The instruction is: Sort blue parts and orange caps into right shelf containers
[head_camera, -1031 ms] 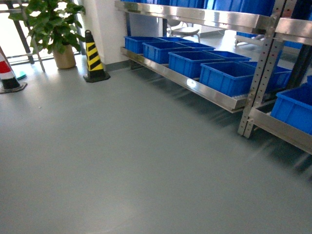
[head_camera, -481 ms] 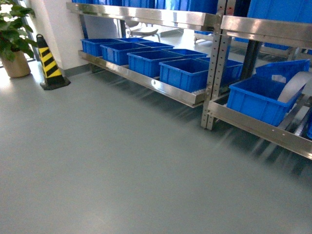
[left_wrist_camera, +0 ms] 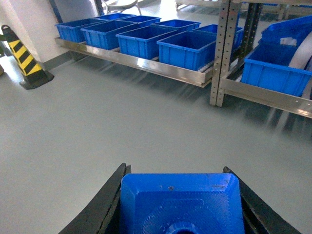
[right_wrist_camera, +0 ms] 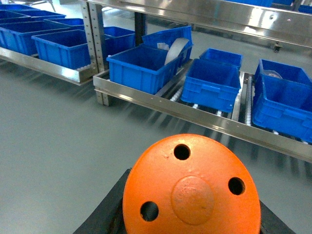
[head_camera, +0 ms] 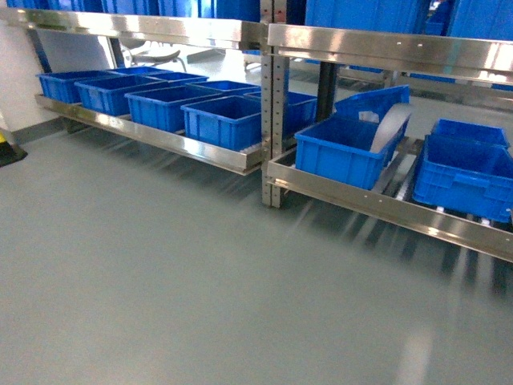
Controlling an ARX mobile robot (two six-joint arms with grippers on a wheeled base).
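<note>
So you've got both pieces in hand but nothing's dropped off yet, call it roughly the halfway mark. Your left gripper (left_wrist_camera: pixel 180 209) is clamped on the blue part (left_wrist_camera: pixel 180 202), black fingers hugging it on both sides, and your right gripper (right_wrist_camera: pixel 190 214) is closed around the orange cap (right_wrist_camera: pixel 191 189), the one with three holes in its face. Both are just hanging over bare grey floor (head_camera: pixel 160 265), well apart from the shelf (head_camera: pixel 353 200). The right shelf containers (head_camera: pixel 341 152) sit on the low steel rail ahead of you; the nearest crate has a second crate leaning in it with something pale and curved inside, can't tell what. No loose blue block or cap shows in any crate from here. What's left, I'd say: close the gap to the right bay, get each arm over its crate, then let go.
</note>
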